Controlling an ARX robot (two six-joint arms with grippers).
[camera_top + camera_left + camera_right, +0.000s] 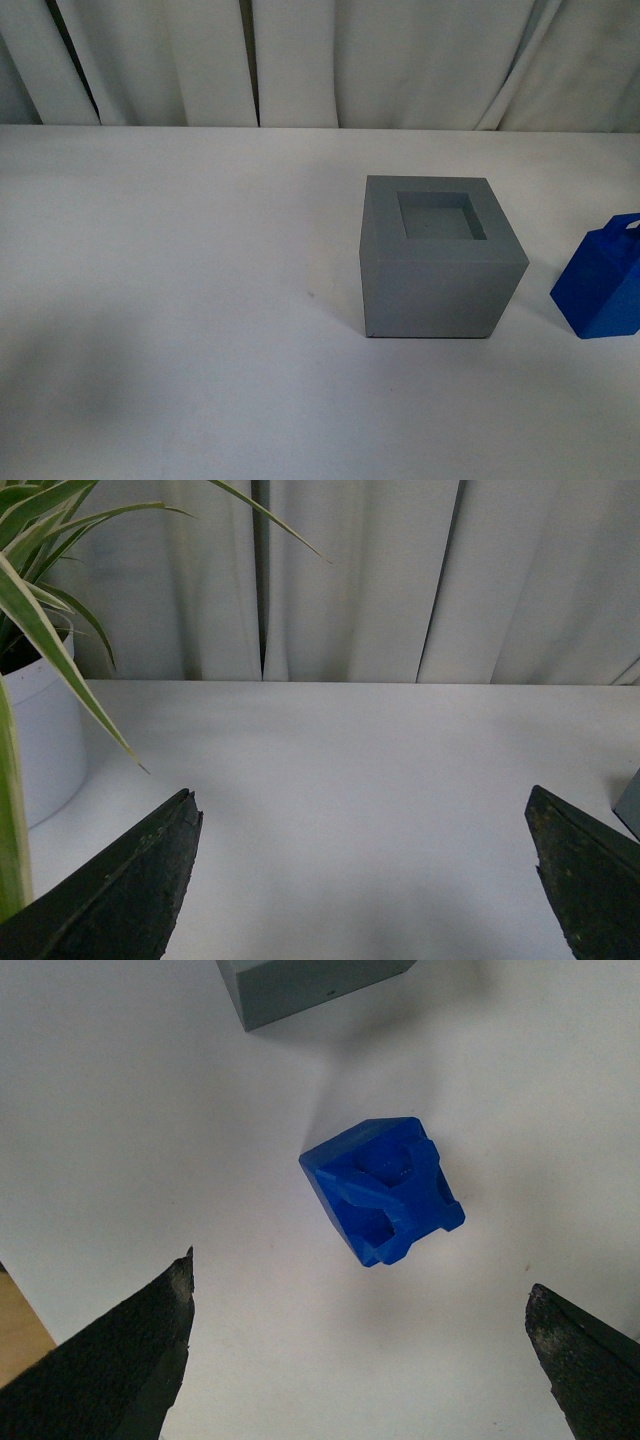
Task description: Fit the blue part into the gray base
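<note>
The blue part (pixel 603 282) stands upright on the white table (pixel 180 300), loop handle on top, at the far right of the front view and partly cut off by the frame edge. It lies to the right of the gray base (pixel 440 262), near it but not touching; bare table shows between them. The base sits squarely with its square recess facing up and nothing in it. The insertion has not begun.

In the right wrist view the blue part (pixel 385 1192) is seen almost from above, so its long axis runs roughly toward that camera. It sits within the span of the right gripper (pixel 360 1280), whose fingers are spread wide and hold nothing. It touches neither finger. The block's side faces lie at a diagonal to the line between the fingertips. In the inspector's judgement, the wrist would need turning before the fingers could close flat on two opposite faces.

The left gripper (pixel 362 798) is likewise spread wide and empty, over bare table, with a potted plant (pixel 40 660) to one side. The blue part does not appear in that view.

Finding: the right arm is plainly the nearer and is placed above the part; the pick falls to it.
</note>
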